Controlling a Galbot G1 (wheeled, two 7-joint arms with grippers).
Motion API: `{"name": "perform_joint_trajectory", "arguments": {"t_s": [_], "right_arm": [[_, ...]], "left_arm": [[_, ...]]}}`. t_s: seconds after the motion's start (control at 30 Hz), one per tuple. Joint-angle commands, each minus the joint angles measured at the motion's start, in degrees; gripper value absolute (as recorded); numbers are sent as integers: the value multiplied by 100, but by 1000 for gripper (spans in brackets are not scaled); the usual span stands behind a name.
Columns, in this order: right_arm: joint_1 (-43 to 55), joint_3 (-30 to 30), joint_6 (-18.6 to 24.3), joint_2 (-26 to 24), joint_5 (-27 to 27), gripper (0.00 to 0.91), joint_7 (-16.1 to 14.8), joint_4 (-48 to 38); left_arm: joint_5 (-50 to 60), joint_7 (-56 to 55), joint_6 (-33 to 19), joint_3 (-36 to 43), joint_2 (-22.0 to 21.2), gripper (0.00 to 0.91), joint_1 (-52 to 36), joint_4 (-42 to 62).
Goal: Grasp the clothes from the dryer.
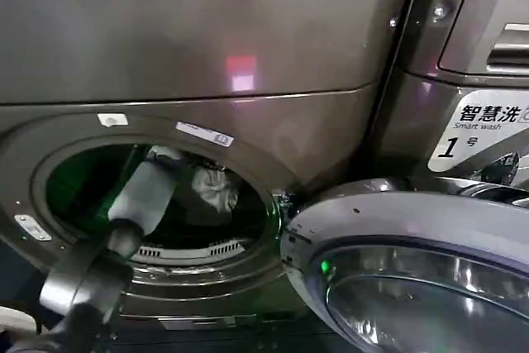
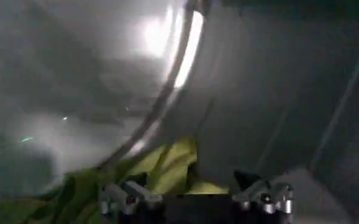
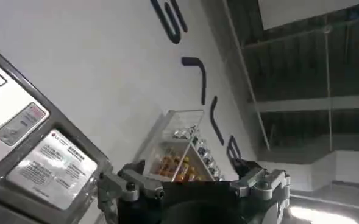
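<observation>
The left arm reaches through the round porthole of the dryer (image 1: 190, 55), its left pincer (image 2: 194, 198) deep inside the steel drum (image 2: 106, 91). In the left wrist view the pincer's two fingertips (image 2: 121, 196) stand well apart, open, with nothing clamped between them; the yellow-green garment of the clothes (image 2: 161, 167) lies just ahead of and partly between them, low in the drum. In the head view a light grey-white garment (image 1: 215, 188) shows beyond the arm, towards the far right of the opening, and whether the arm touches it cannot be told. The dryer door (image 1: 413, 262) hangs swung open at near right, in front of the neighbouring machine (image 1: 488, 130) labelled "Smart wash". The right pincer (image 3: 194, 189) is raised away from the work, facing a white wall (image 3: 106, 67) with dark lettering and a clear box (image 3: 179, 146) of small items; its fingers look spread and hold nothing. The risks from here are likely these: closing too shallow would pinch only a fold of the yellow-green cloth, which could slip out on the pull; the grey-white piece may be left behind if the grip takes one garment alone; and trailing fabric could snag on the porthole rim as the arm draws back.
</observation>
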Motion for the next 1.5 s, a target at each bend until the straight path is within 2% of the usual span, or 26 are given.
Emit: {"name": "perform_joint_trajectory", "arguments": {"t_s": [0.03,0.23,0.77,0.83,0.9,0.93,0.97,1.0,1.03,1.07,1.23,1.5], "right_arm": [[-7,5,2,13,-4,907,-6,-1],[5,11,5,39,-23,907,-21,-17],[7,-2,30,39,-65,907,-55,-23],[11,-5,33,43,-66,907,-57,-18],[18,-9,35,48,-68,907,-63,-22],[23,-16,38,58,-72,907,-64,-22],[26,-20,39,63,-76,907,-67,-19],[29,-22,40,66,-78,907,-68,-17],[32,-21,43,68,-79,907,-68,-22],[34,-21,42,70,-79,907,-67,-24],[49,-33,46,94,-89,907,-72,-28],[71,-56,50,118,-100,907,-71,-14]], "left_arm": [[664,600,-362,831,18,907,-269,89],[1043,856,-565,1128,-36,907,-375,129],[995,1034,-452,1160,-233,899,-227,458],[965,1012,-446,1155,-238,830,-194,463],[955,1008,-438,1150,-251,683,-178,483],[957,1012,-445,1149,-256,557,-169,486],[958,1022,-449,1148,-259,478,-168,488],[962,1030,-460,1149,-263,296,-163,490],[957,1031,-463,1144,-265,182,-158,489],[955,1035,-472,1140,-265,137,-154,490],[938,1042,-498,1128,-274,0,-141,506],[709,971,-387,750,-292,0,-152,434]]}}
